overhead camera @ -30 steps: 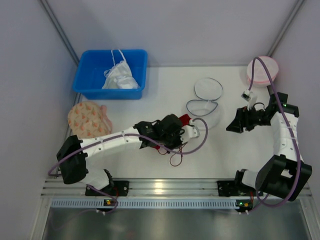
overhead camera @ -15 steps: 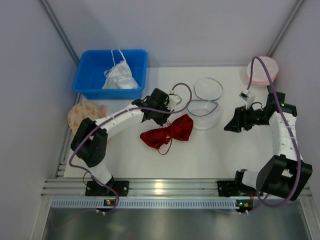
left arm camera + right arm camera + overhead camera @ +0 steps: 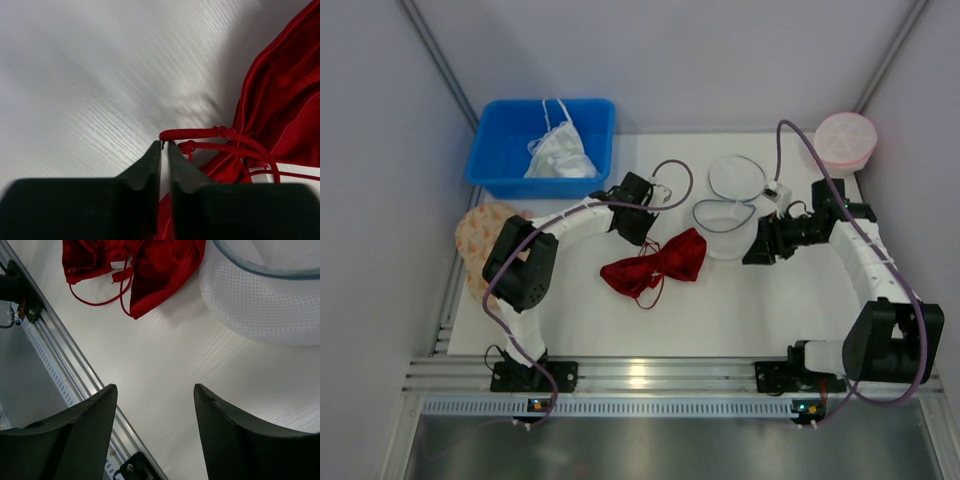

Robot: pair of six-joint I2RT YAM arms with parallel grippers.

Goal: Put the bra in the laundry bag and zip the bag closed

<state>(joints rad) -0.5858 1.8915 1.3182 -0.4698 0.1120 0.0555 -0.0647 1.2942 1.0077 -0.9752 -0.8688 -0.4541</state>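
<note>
The dark-red bra (image 3: 655,265) now lies spread on the tabletop (image 3: 720,310), out from under the left arm, which covered it a second ago and has since drawn back to the far left side of the garment. The left gripper (image 3: 164,146) has its fingers pressed together, with a loop of red strap at the tips; whether the strap is nipped cannot be told. The right gripper (image 3: 155,387), fingers wide apart and holding nothing, has swung in from the right and hangs just beside the laundry bag (image 3: 728,215). The bag stands open, its mesh lid folded back on the far side. The bra remains outside it, one cup just beside the bag's near-left wall, so the loading step looks ready to begin. Bare tabletop runs from the bra to the metal rail (image 3: 650,375) at the near edge, leaving room to work. The blue bin (image 3: 495,165) and pink mesh bag (image 3: 845,140) sit well apart at the far corners
</note>
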